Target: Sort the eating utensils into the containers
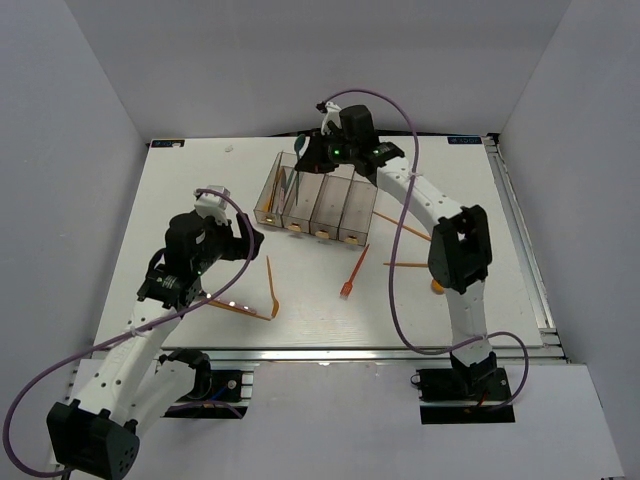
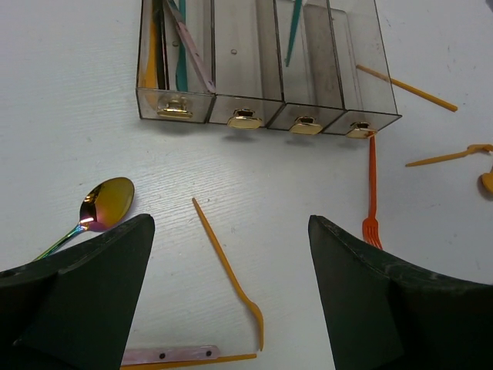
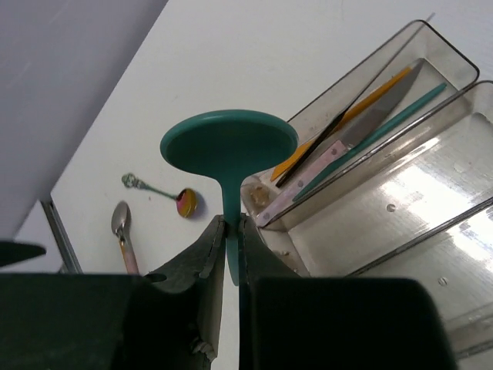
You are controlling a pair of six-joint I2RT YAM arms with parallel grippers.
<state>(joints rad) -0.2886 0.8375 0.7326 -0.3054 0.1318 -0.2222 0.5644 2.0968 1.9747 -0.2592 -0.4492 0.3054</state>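
Note:
My right gripper [image 3: 231, 223] is shut on the handle of a teal spoon [image 3: 229, 142], holding it bowl-up over the far left end of the containers [image 3: 400, 193]. The leftmost bin [image 2: 158, 77] holds several utensils: orange, teal and a pinkish knife. The third bin is empty. My left gripper [image 2: 231, 223] hangs open above the table in front of the bins, with an orange fork [image 2: 231, 274] lying below between its fingers. A red-orange fork [image 2: 371, 193] lies by the rightmost bin.
An iridescent spoon [image 2: 106, 204] lies left of my left gripper, and a silver spoon [image 3: 121, 223] lies near it. The silver spoon has a pink handle and lies at the front left. Orange utensils [image 1: 400, 225] lie right of the bins beside the right arm [image 1: 458, 250].

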